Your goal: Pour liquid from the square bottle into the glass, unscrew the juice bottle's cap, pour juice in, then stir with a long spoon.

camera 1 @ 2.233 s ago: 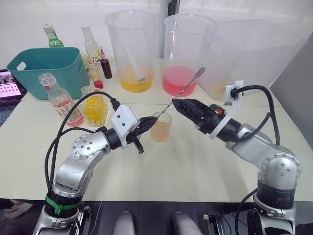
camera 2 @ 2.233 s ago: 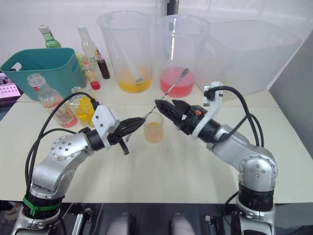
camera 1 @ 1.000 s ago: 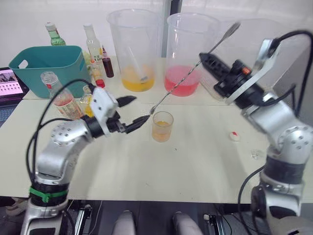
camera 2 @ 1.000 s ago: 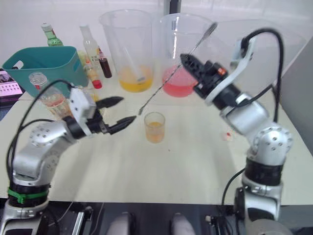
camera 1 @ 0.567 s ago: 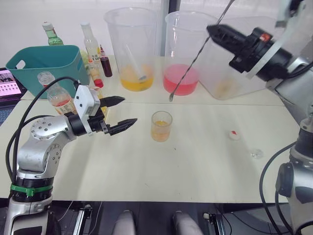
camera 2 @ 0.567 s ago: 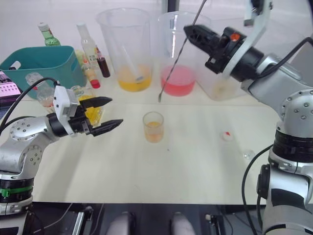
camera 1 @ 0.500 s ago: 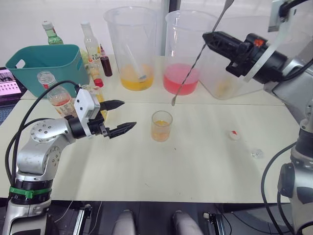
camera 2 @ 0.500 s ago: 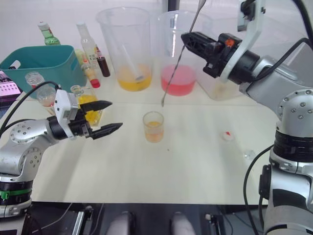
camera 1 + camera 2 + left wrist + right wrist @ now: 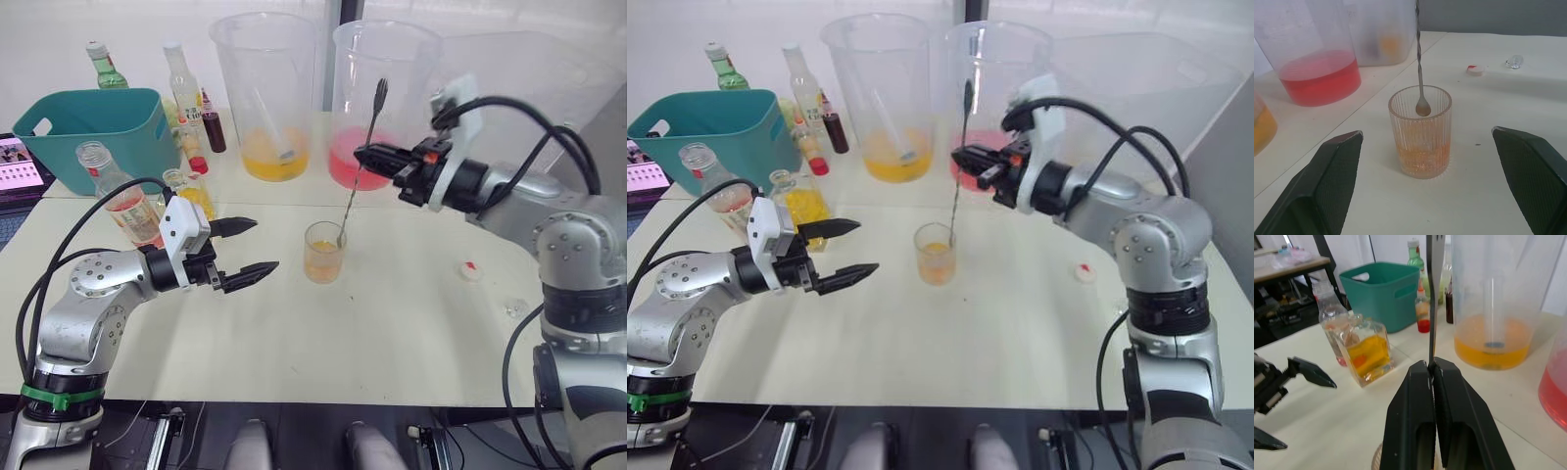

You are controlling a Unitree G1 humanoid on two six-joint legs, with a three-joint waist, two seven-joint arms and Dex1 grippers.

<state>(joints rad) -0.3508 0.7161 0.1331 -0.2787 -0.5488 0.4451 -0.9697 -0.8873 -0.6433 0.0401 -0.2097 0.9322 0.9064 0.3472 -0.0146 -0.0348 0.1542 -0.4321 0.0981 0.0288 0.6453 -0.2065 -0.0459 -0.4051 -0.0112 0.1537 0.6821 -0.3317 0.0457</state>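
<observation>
Left eye view: right gripper (image 9: pixel 361 155) clamped on the long spoon (image 9: pixel 361 166), held almost upright above the table (image 9: pixel 392 323), its small bowl down inside the rim of the glass (image 9: pixel 323 252). Glass stood on the table with a little orange liquid at the bottom. Left gripper (image 9: pixel 249 247) spread wide and empty, to the left of the glass and apart from it. Behind that gripper stood the juice bottle (image 9: pixel 120 198), uncapped, and just beside it the square bottle (image 9: pixel 193 199) with yellow liquid. The juice bottle's cap (image 9: pixel 471 270) lay on the table to the right of the glass, well apart from its bottle. Further back, a teal bin (image 9: pixel 93 135) and two big clear jugs, one with yellow liquid (image 9: pixel 265 98) and one with red liquid (image 9: pixel 377 98).

Left wrist view: black fingertips (image 9: pixel 1334 171) far apart on both sides, nothing between them except the glass ahead. Spoon bowl seen just below the rim, above the orange liquid and not in it.

Right wrist view: fingers (image 9: pixel 1415 416) pressed together on the thin shaft of the spoon, which rose straight up between them. Beyond, the square bottle and the juice bottle side by side in front of the teal bin.
</observation>
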